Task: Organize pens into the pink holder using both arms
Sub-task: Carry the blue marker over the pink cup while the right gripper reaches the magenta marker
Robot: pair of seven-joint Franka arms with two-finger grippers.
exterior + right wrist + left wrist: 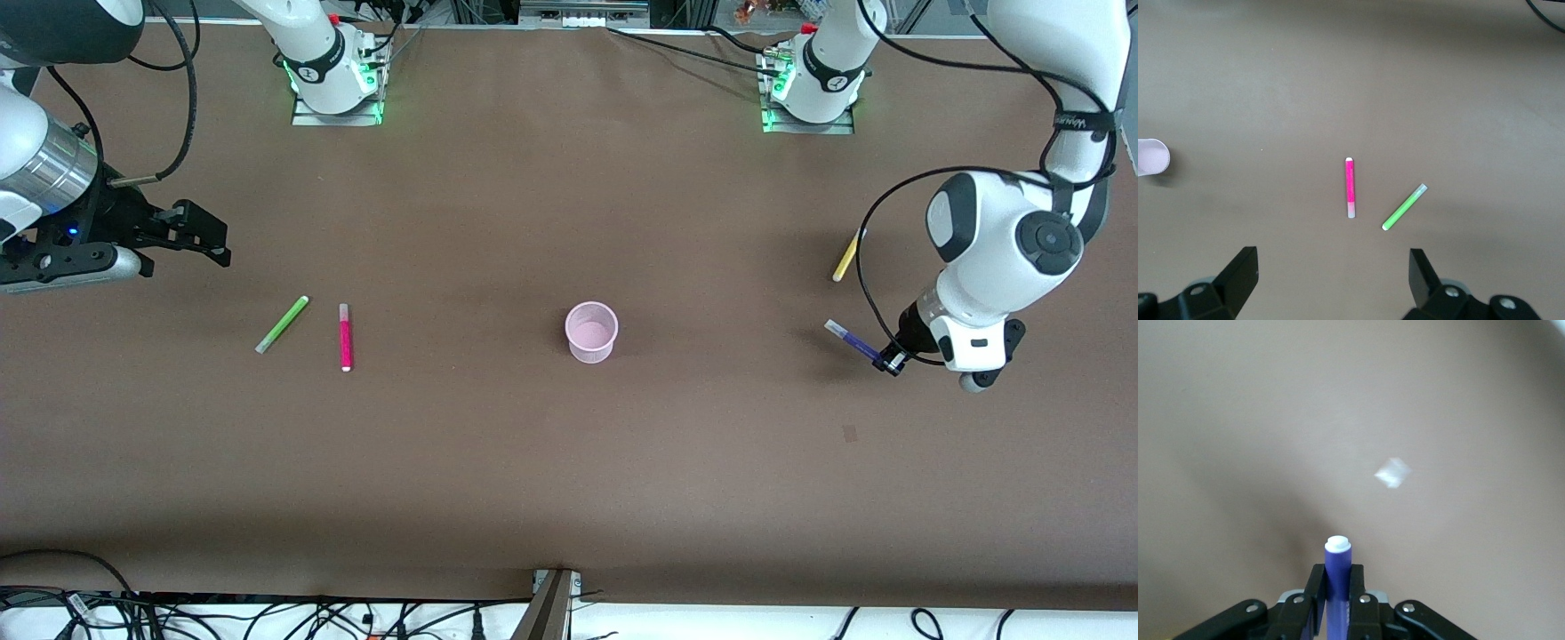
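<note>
Pink holder: small pale pink translucent round cup (591, 332), mid-table, empty; no pens in yet.
Front view: lime green (283, 324) and magenta-pink (345, 336) marker sticks at its 9 o'clock; yellow marker stick (845, 256) at 2 o'clock.
Left wrist view: left gripper (1335, 593) pinches the dark purple marker stick (1337, 577).
Right wrist view: right gripper (1331, 275) spread wide, above the table near the lime green and magenta-pink sticks.

- Four pens: one lime green (283, 324), one magenta-pink (345, 337), one yellow (845, 258), one dark purple (851, 340).
- One pink holder (591, 332).
- Two arms, each with one tool: left tool (892, 361), right tool (200, 233).
- One pale fleck (1393, 473) on the bench, possibly tape.
</note>
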